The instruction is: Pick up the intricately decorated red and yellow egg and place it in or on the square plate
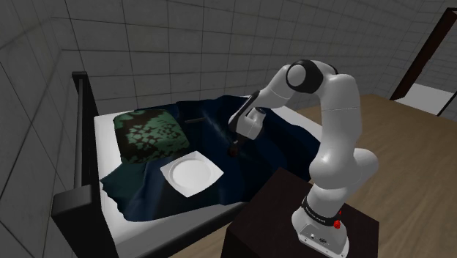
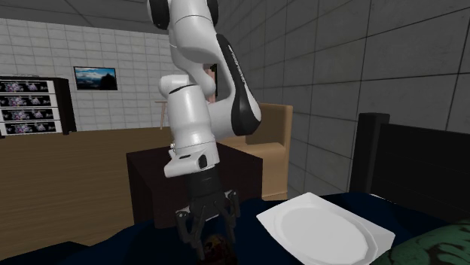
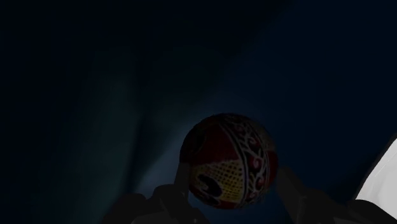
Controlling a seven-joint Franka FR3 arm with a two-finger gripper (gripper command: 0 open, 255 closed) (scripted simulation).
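While the all-black two-finger gripper hangs with fingers spread, the patterned red-and-yellow egg lies right between them on the dark blue bedcover. The white square plate sits near, toward the shoulder view's left.

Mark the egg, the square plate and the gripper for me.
egg (image 3: 229,162), wrist view, its patterned middle.
square plate (image 1: 192,174), shoulder view, its bare centre.
gripper (image 2: 211,233), second exterior view, midway between its fingertips.
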